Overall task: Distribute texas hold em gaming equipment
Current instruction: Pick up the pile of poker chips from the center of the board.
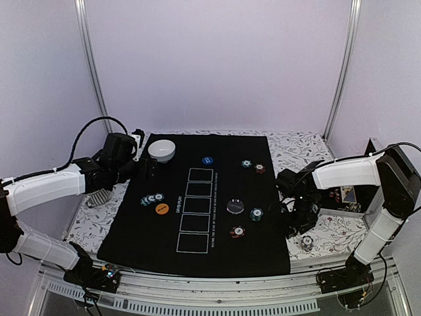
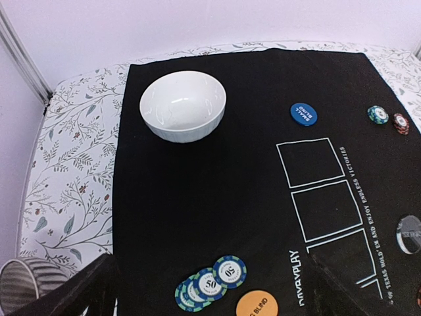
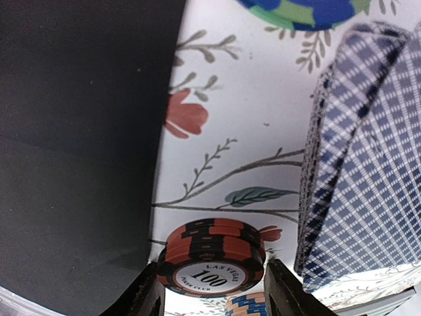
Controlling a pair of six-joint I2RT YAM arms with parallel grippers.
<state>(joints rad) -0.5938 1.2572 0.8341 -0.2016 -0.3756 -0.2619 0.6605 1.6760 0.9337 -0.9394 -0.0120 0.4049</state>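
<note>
Though chip stacks (image 1: 151,199) and discs (image 1: 208,160) dotted the mat (image 1: 131,237), cards (image 3: 368,164) lay undealt; right tool (image 3: 212,293) clamped a red stack (image 3: 210,253) by the table's (image 1: 342,230) right edge, left tool (image 2: 214,283) apart.

Robot lab cell, plain white walls (image 1: 210,59), aluminium frame posts (image 1: 93,66) (floral tablecloth (image 1: 85,224))

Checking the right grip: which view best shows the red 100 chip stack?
Right wrist: the red 100 chip stack sits large between the fingers of the right gripper. Top external hides it under that arm; left wrist misses it.
</note>
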